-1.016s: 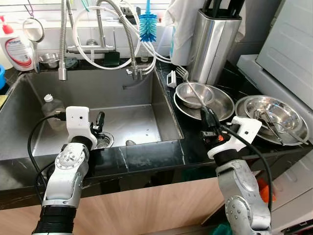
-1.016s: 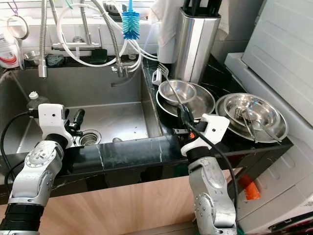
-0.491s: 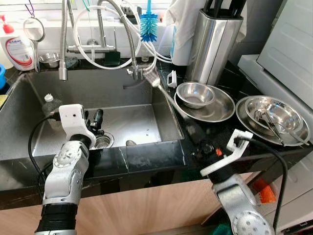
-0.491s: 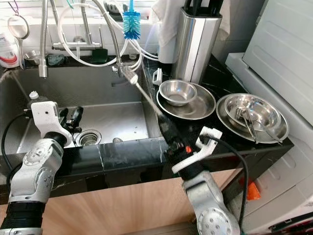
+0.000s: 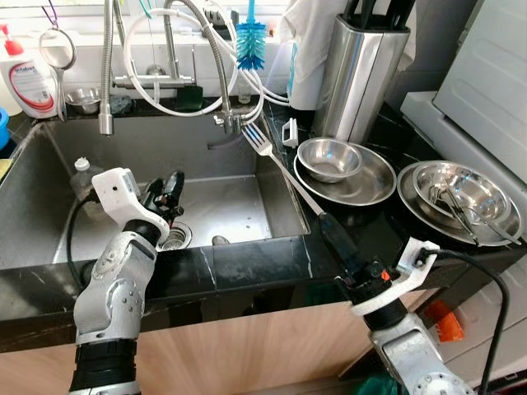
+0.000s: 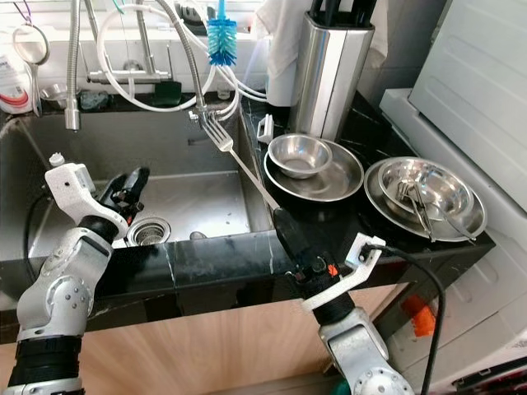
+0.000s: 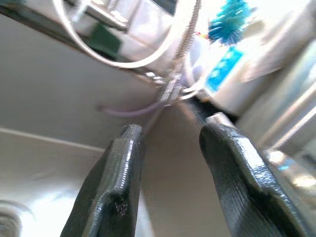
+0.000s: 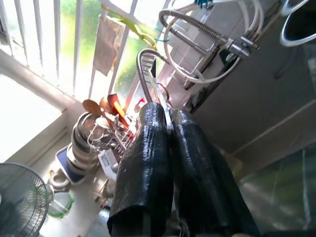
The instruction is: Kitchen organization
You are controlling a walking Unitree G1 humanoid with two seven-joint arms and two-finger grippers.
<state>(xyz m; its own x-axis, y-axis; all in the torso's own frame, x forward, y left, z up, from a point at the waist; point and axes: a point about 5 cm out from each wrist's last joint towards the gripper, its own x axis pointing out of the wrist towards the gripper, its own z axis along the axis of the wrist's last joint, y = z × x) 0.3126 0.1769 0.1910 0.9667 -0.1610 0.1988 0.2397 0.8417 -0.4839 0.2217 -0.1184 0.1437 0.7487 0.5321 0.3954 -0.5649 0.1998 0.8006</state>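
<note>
Your right gripper (image 5: 329, 236), pinched shut on the fork (image 5: 280, 164) at frame center, tines over the sink (image 5: 222, 206), fork not yet put away; left gripper (image 5: 169, 191) open, empty, center-left.

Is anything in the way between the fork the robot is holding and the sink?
Nothing visible blocks it. The right gripper is shut on the fork, whose tines already reach over the sink near the faucet hose. The left gripper hovers open over the drain, away from the fork.
</note>
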